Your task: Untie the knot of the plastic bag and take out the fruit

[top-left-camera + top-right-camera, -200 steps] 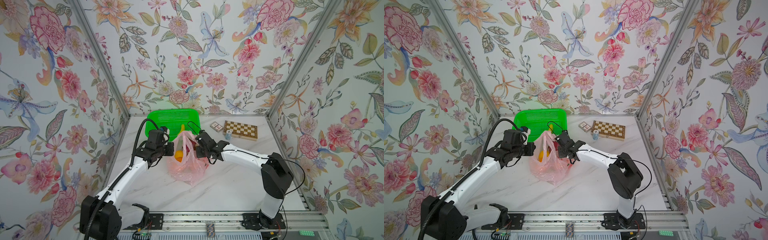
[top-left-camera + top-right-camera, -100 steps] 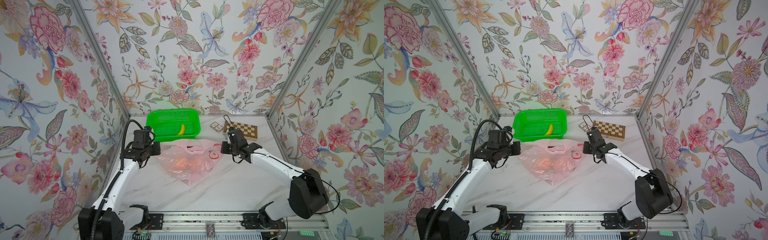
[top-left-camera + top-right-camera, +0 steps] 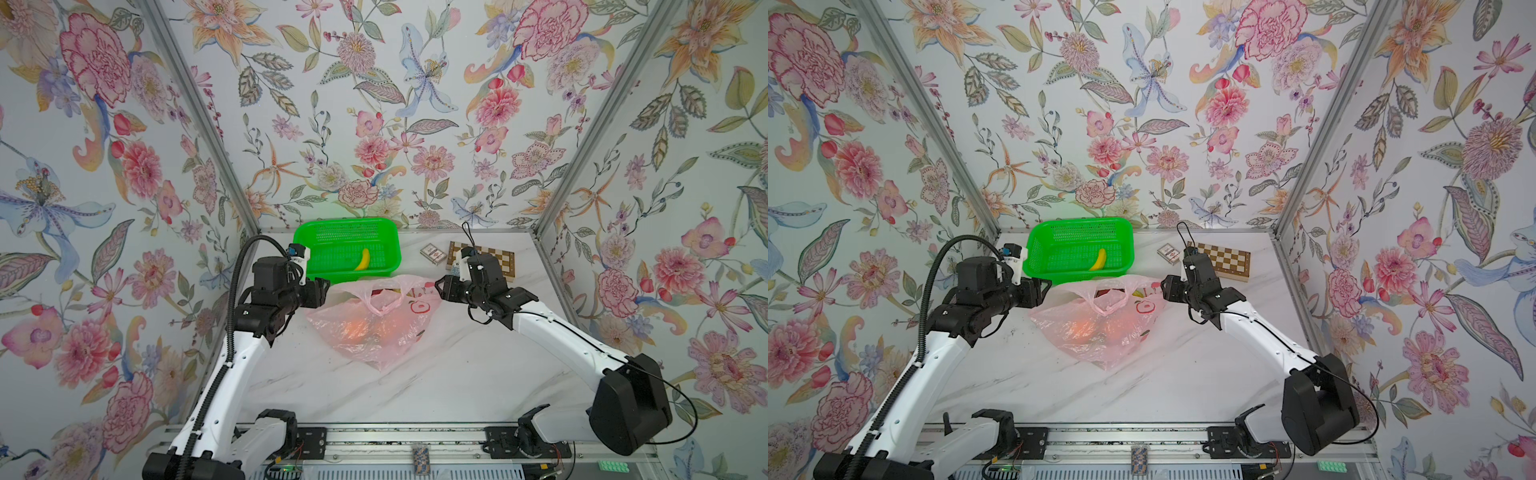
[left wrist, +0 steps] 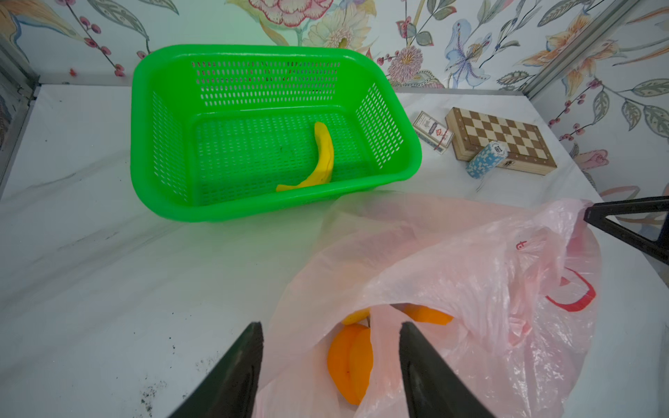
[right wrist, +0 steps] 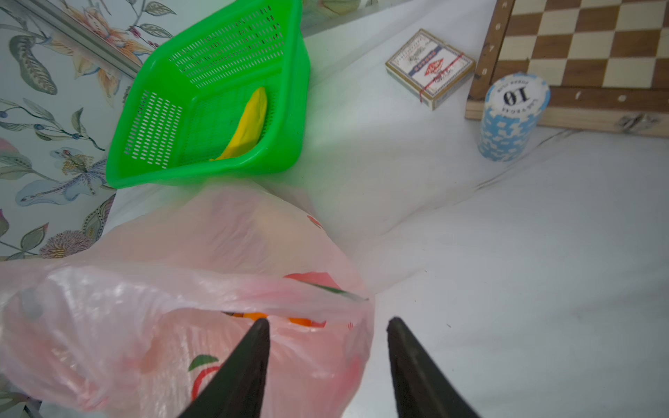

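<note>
The thin translucent pink plastic bag with red fruit prints (image 3: 374, 332) lies slumped on the white marble-patterned table (image 3: 374, 395) between the two claws. The left gripper (image 3: 322, 291) sits at one edge of the bag with its black fingers (image 4: 239, 372) spread apart and clamped on nothing. Pink film lies between and under them, and the bag's mouth gapes just ahead of its tips, showing orange fruit (image 4: 349, 362) inside. The right gripper (image 3: 439, 286) is at the opposite edge, fingers (image 5: 240, 369) likewise apart and holding nothing. One finger is over the film, the other over bare table; whether it touches the plastic cannot be told. Midway between the claws the bag's pink handle loop (image 3: 384, 301) lies slack on top. Beyond the left claw stands a green perforated plastic basket (image 3: 386, 232) holding a small yellow banana (image 3: 363, 259). Beyond the right claw are a blue-and-white stack of poker chips (image 5: 514, 115), a boxed pack of cards (image 5: 430, 68) and a wooden chessboard (image 5: 593, 47).
</note>
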Controlling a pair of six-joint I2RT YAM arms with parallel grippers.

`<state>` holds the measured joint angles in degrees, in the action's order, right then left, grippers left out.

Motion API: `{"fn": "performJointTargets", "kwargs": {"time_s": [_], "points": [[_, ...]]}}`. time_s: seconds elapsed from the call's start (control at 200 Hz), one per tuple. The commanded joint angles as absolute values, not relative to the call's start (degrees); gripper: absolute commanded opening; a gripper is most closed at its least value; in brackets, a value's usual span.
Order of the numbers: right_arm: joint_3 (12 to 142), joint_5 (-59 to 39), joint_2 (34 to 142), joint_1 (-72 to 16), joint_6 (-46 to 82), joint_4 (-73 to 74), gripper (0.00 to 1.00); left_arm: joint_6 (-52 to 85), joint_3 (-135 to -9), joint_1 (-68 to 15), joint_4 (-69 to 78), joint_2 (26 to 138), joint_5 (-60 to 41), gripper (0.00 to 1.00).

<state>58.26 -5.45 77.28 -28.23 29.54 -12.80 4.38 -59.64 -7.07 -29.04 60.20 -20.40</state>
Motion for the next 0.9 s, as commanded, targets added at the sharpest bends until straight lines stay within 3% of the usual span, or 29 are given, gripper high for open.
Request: {"fn": "performJointTargets", "kwargs": {"time_s": [0.0, 0.19, 0.385, 0.771, 0.846, 0.891], "points": [[58.63, -6.42, 72.82, -30.14, 29.98, -11.98, 0.68, 0.19, -64.12, -6.74, -27.67, 60.48, -27.35, 0.68], [61.54, -9.65, 71.01, -35.82, 27.62, -13.77, 0.88, -7.77, -69.51, -9.72, -27.60, 65.20, -35.86, 0.75], [66.56, -15.43, 74.97, -39.31, 26.29, -19.70, 0.92, -21.15, -76.78, -17.29, -36.36, 74.03, -34.50, 0.80], [68.55, -20.82, 79.39, -40.12, 25.45, -22.74, 0.96, -26.86, -85.22, -20.31, -47.38, 91.19, -34.99, 0.81], [68.66, -21.14, 79.69, -40.12, 24.82, -23.28, 0.97, -26.42, -85.34, -20.34, -46.53, 92.63, -32.96, 0.77], [68.69, -21.26, 79.91, -40.16, 24.40, -23.53, 0.97, -25.64, -85.49, -20.36, -45.72, 93.24, -31.87, 0.63]]}}
